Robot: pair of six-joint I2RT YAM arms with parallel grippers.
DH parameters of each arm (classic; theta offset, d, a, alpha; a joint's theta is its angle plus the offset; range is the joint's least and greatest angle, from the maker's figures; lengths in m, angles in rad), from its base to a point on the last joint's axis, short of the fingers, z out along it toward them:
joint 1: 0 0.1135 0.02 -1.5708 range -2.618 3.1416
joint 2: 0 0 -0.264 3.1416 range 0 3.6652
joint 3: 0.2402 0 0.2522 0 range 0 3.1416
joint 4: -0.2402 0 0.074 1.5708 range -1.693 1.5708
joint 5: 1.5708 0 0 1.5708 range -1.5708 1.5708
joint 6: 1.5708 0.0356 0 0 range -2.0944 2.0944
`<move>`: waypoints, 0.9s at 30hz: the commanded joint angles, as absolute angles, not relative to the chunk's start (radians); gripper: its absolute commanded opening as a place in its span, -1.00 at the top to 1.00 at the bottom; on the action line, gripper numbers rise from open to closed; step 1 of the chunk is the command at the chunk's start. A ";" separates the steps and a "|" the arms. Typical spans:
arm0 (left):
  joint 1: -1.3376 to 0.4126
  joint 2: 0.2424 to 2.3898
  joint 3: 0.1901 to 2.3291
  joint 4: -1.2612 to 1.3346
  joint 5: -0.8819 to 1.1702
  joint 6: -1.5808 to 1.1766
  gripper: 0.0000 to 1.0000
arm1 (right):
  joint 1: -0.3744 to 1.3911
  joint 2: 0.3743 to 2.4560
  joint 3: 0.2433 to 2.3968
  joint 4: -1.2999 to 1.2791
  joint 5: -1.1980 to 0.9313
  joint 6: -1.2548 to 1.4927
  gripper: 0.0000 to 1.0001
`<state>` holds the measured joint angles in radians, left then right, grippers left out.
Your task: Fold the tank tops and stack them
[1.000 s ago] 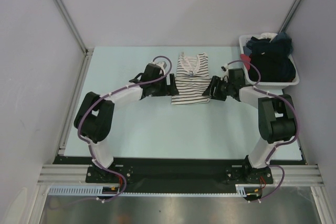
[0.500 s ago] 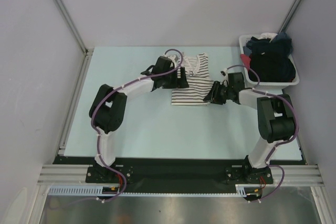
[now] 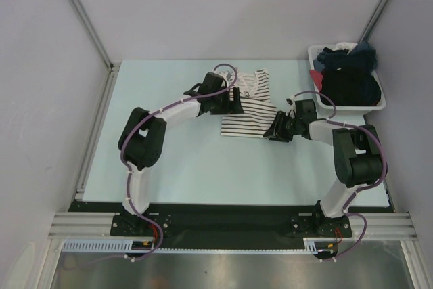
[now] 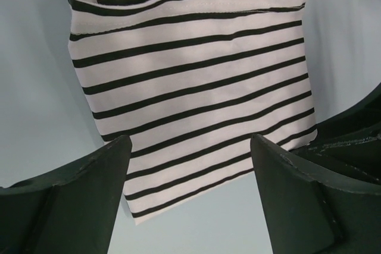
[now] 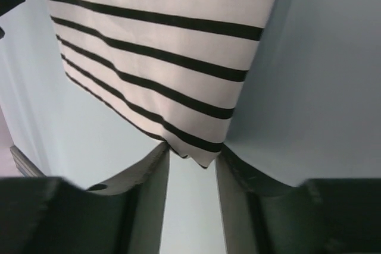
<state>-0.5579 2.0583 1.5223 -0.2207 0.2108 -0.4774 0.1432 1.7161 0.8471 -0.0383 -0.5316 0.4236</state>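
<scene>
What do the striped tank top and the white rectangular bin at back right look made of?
Striped tank top: soft matte knit, probably cotton jersey; it lies in flat folds with a stitched hem. White rectangular bin: seemingly rigid moulded plastic, smooth, with a thin rim.

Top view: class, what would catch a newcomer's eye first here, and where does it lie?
The striped top lies at the middle of the table. The left end effector hangs open over it, and the right end effector has the top's corner between its fingertips. A white bin heaped with dark clothes sits at the far right corner.
</scene>
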 commanded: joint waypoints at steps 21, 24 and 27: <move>-0.555 1.750 1.111 -0.120 0.160 -0.528 -0.58 | 0.087 1.720 0.910 -0.121 -0.500 0.428 0.42; -0.569 1.778 1.123 -0.133 0.166 -0.534 -0.51 | 0.086 1.724 0.913 -0.124 -0.506 0.431 0.43; -0.575 1.792 1.135 -0.144 0.155 -0.548 -0.39 | 0.087 1.723 0.914 -0.132 -0.506 0.433 0.49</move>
